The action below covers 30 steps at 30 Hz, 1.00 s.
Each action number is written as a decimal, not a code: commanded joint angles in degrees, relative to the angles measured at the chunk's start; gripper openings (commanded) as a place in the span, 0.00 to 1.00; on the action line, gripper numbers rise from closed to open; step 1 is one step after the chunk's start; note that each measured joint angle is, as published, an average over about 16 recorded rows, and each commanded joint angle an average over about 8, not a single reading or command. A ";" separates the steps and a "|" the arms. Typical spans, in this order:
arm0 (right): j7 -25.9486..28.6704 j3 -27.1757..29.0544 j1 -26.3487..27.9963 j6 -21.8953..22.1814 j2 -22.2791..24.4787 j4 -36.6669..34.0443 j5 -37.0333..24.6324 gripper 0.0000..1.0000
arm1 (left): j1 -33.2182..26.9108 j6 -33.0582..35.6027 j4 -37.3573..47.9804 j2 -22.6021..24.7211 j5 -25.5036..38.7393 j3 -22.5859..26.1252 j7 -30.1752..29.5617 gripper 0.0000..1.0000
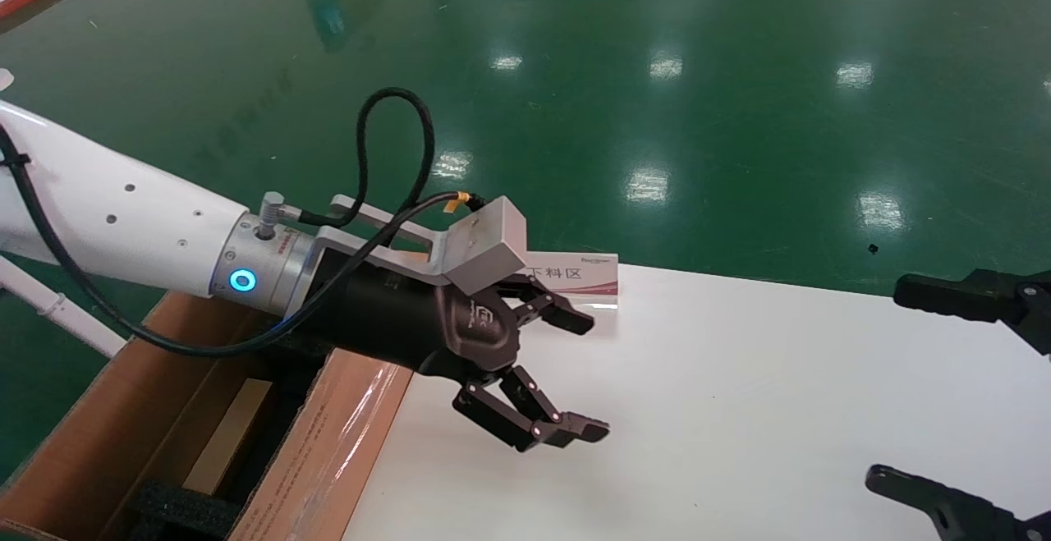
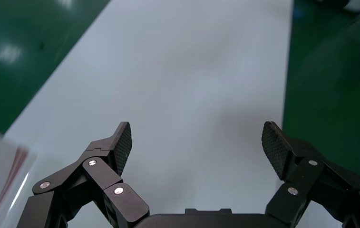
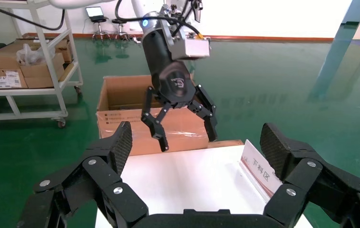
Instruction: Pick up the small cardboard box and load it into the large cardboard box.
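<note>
The large cardboard box (image 1: 148, 410) stands open on the green floor (image 1: 698, 73) against the left end of the white tabletop (image 1: 739, 410), its taped flap (image 1: 328, 442) leaning along the tabletop's edge and black foam (image 1: 185, 512) showing at its bottom. A pale tan flat piece (image 1: 226, 434) lies inside it; whether that is the small cardboard box cannot be told. The left gripper (image 1: 587, 377) hangs over the tabletop's left end just past the flap, its fingers (image 2: 121, 145) spread wide with nothing between them. The right gripper (image 1: 895, 385) sits at the tabletop's right side, fingers (image 3: 121, 142) likewise wide apart and empty. A small white and red sign card (image 1: 583, 276) stands at the tabletop's far edge, behind the left gripper.
</note>
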 commanded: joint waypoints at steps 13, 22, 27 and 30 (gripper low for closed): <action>0.18 0.31 -0.08 -0.13 -0.12 0.07 -0.22 1.00 | 19.62 7.05 -0.11 1.02 -8.72 -27.48 12.17 1.00; 0.29 0.51 -0.13 -0.21 -0.20 0.12 -0.36 1.00 | 29.59 10.64 -0.15 1.55 -13.15 -41.43 18.37 1.00; 0.36 0.62 -0.15 -0.25 -0.24 0.15 -0.44 1.00 | 30.09 10.84 -0.13 1.57 -13.40 -42.14 18.71 1.00; 0.39 0.68 -0.17 -0.28 -0.27 0.16 -0.49 1.00 | 30.08 10.84 -0.12 1.57 -13.40 -42.13 18.72 1.00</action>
